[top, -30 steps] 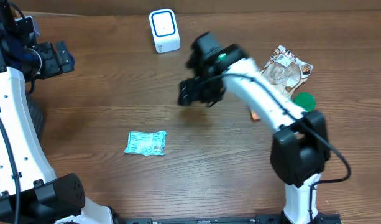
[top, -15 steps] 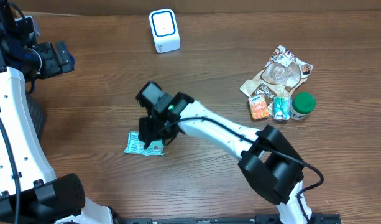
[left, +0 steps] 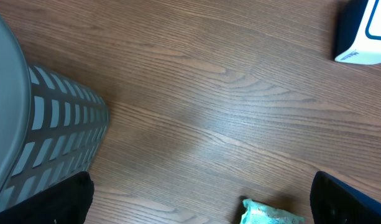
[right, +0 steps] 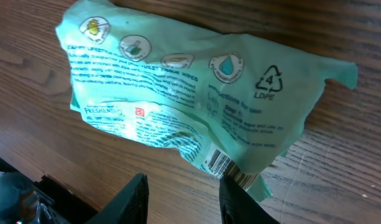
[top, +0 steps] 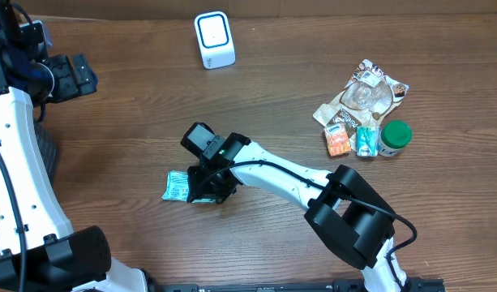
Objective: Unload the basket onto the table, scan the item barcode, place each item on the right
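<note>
Table (top: pixel 134 130): brown wood grain, carrying everything below.
Left arm (top: pixel 13 162): white, at the left edge of the table, well apart from the packet.
Right arm (top: pixel 280 174): white, reaching from the front right across to the middle of the table and down onto the packet.
Grey container (left: pixel 47 130): slatted side, seen by the left wrist camera at the table's left edge.
Scanner (top: pixel 214 39): white box with a blue-ringed face, upright near the far edge, well apart from the packet.
Snack pouch (top: pixel 366 93): crumpled, at the right of the table, at the back of a small cluster.
Green packet (top: pixel 177 185): the task's item, flat on the table left of centre; printed side up, with a barcode at its near corner and a recycling mark in the right wrist view.
Left end effector (left: pixel 201 186): fingers spread wide, holding nothing, above bare table.
Right end effector (right: pixel 184 190): over the right part of the packet; fingers partly apart with bare wood between them, tips at the packet's near edge by the barcode, nothing seen clamped.
Green-lidded jar (top: pixel 396 136): at the right end of the cluster.
Teal sachet (top: pixel 366 140): between jar and orange sachet.
Orange sachet (top: pixel 338 143): just left of the teal one.
</note>
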Robot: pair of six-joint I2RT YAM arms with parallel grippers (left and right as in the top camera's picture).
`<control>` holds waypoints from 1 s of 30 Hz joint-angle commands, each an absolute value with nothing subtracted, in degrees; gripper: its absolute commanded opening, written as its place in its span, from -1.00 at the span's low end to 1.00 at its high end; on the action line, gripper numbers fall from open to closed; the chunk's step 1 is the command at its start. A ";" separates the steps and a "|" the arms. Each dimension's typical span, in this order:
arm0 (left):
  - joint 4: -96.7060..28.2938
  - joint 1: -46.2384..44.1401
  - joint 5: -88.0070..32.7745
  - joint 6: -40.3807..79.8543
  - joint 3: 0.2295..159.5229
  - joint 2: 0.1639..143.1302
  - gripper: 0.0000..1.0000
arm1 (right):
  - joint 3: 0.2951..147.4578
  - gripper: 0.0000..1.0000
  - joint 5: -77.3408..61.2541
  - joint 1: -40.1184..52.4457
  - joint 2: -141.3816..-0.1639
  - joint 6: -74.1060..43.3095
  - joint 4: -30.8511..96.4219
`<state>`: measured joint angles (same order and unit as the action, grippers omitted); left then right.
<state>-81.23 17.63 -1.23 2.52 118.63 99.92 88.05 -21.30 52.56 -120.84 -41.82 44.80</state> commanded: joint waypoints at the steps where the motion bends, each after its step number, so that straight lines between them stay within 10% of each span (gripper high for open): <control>1: -81.19 17.56 -1.04 1.26 119.09 99.74 0.99 | 85.82 -0.28 -21.74 52.71 -120.57 -44.93 44.36; 17: -81.19 17.65 -1.04 1.26 119.09 99.74 0.99 | 83.66 -0.19 -15.68 39.62 -120.57 -37.39 41.67; 30: -81.17 17.61 -1.04 1.26 119.09 99.74 0.99 | 85.10 -0.17 -36.73 40.84 -120.57 -30.20 29.15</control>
<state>-81.23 17.63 -1.21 2.52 118.63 99.92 83.53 -31.27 37.12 -120.81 -31.62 29.50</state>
